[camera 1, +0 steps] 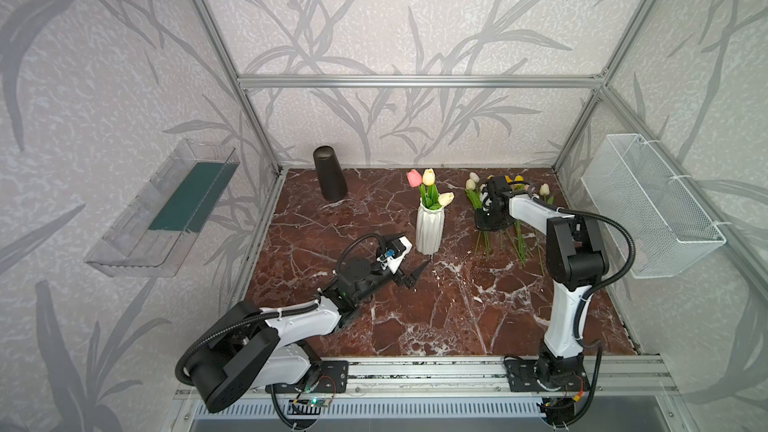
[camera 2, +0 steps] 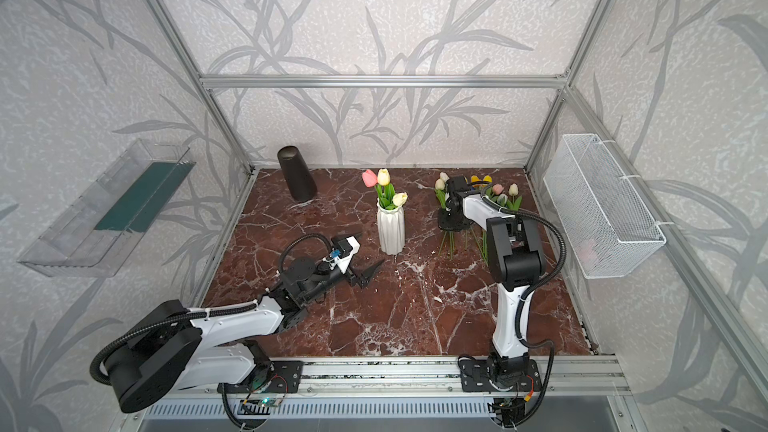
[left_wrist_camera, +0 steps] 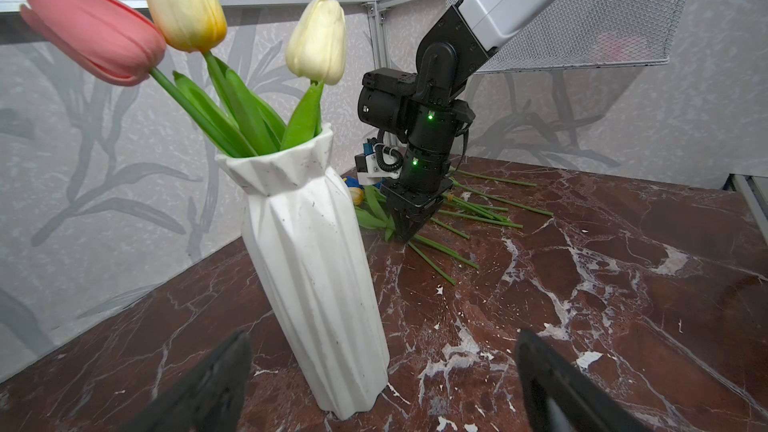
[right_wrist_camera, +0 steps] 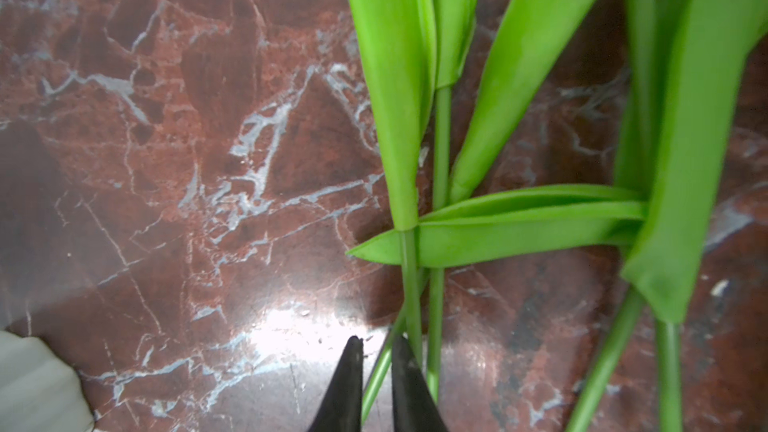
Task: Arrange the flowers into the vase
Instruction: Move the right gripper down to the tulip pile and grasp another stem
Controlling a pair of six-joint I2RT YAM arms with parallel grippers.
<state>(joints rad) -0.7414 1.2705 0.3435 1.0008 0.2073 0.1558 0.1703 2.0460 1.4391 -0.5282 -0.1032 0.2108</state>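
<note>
At far right on the marble table (camera 1: 457, 317), the right gripper (right_wrist_camera: 377, 344) is closing around 1 thin stem (right_wrist_camera: 379, 369) among the loose flowers (camera 1: 520, 245). Left of them the white vase (camera 1: 429, 228) holds 3 tulips (camera 1: 428, 177); just nearer, the left gripper (camera 1: 417, 274) gapes wide.

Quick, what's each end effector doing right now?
Left end effector: open, holding nothing.
Right end effector: nearly closed around a tulip stem; whether it grips cannot be told.
</note>
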